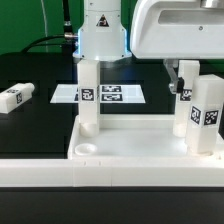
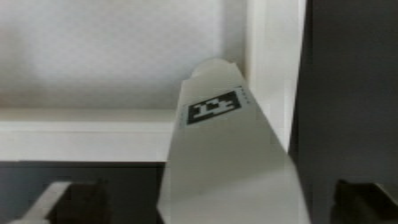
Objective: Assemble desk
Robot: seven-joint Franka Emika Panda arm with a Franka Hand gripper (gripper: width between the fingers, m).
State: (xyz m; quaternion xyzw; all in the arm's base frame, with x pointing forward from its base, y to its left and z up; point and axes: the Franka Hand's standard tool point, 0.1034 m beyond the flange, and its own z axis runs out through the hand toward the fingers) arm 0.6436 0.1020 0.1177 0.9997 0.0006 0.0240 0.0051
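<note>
Mid tray: tabletop [image 1: 140, 135] floor bare betw. left leg [image 1: 88, 95] & right pair; widest lane, open from above.
Ext. view's right: inner leg [image 1: 185, 108] & outer leg [image 1: 207, 115] upright, just beside each other; no way betw. them.
Claw [image 1: 183, 84]: over inner leg; wrist view shows fingers [image 2: 54, 203] apart, dark gap each side of leg.
Front: low wall [image 1: 110, 175] bars level approach.
Table [image 1: 40, 125], ext. view's left: open round loose leg [image 1: 15, 97].
Rear: marker board [image 1: 110, 95] lies flat; arm base [image 1: 100, 35] stands behind.
</note>
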